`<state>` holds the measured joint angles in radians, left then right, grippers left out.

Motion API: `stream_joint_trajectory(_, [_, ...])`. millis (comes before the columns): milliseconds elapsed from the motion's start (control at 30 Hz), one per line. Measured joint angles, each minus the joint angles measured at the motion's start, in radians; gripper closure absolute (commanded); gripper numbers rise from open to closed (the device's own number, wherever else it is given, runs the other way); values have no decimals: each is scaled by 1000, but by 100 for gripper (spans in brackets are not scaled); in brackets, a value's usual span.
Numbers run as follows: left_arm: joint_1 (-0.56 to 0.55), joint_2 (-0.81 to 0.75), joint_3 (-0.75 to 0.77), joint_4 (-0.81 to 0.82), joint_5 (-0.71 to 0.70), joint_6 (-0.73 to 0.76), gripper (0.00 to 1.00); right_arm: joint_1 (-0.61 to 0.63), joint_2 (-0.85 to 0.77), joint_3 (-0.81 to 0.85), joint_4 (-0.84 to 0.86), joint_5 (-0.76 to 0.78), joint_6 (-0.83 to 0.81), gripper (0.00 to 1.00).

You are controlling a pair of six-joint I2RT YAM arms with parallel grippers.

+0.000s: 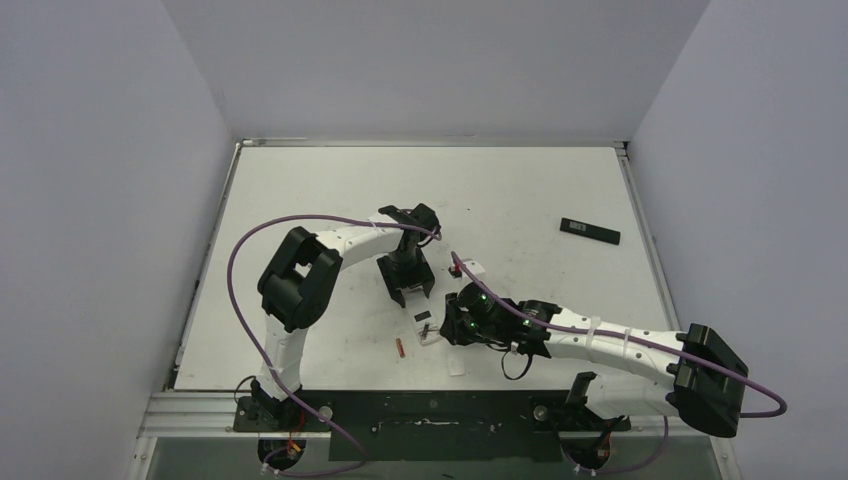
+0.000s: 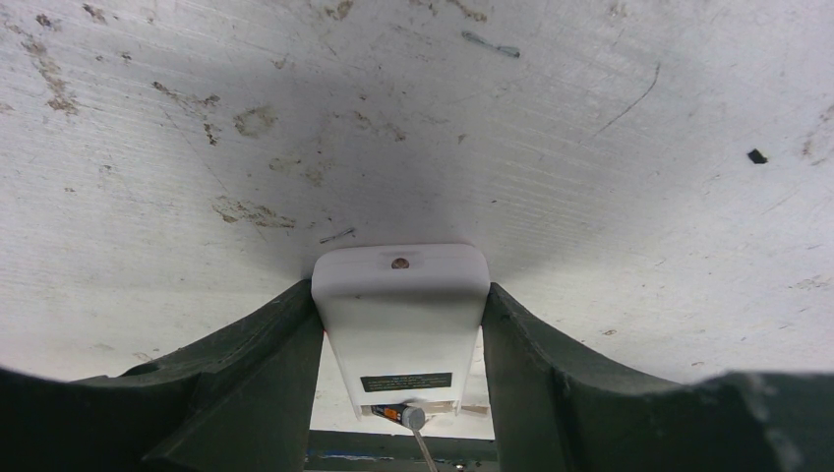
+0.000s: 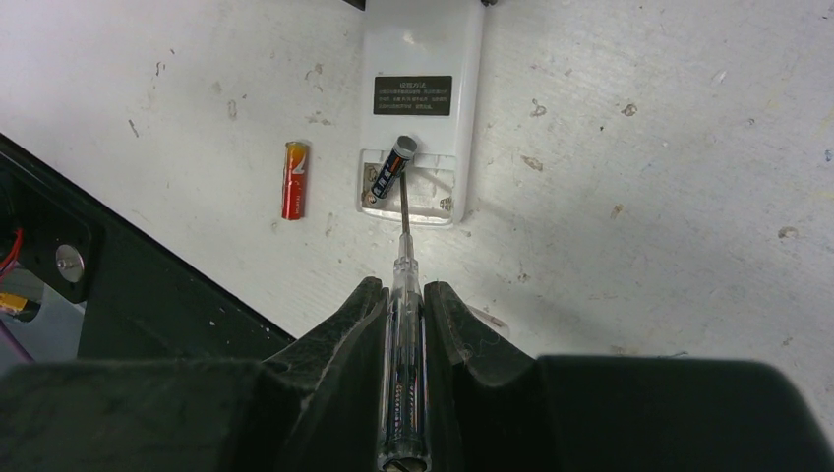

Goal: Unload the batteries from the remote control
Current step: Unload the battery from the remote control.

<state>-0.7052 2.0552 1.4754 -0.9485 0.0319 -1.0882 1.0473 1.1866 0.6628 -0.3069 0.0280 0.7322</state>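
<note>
The dark battery sits tilted, one end popped up, in the open compartment of the white remote, upper middle of the right wrist view. A reddish battery lies loose on the table just left of it. The right gripper is clamped tight on a clear-handled screwdriver, tip right at the dark battery. The left gripper stands roughly half open, fingers pressed against both sides of the white remote. A black remote lies well apart, upper right of the top view.

Table bears remote, red battery, black bar.
</note>
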Motion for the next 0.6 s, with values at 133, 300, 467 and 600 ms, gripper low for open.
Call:
stream_joint_trajectory(133, [0, 0, 0, 0, 0, 0, 100, 0, 0, 1, 7, -11, -8, 95])
stream_joint_trajectory(300, [0, 0, 0, 0, 0, 0, 100, -1, 0, 1, 16, -19, -14, 95])
stream_joint_trajectory(467, [0, 0, 0, 0, 0, 0, 100, -1, 1, 1, 19, -35, -17, 95])
stream_joint_trajectory(600, [0, 0, 0, 0, 0, 0, 100, -1, 3, 3, 24, -57, -21, 95])
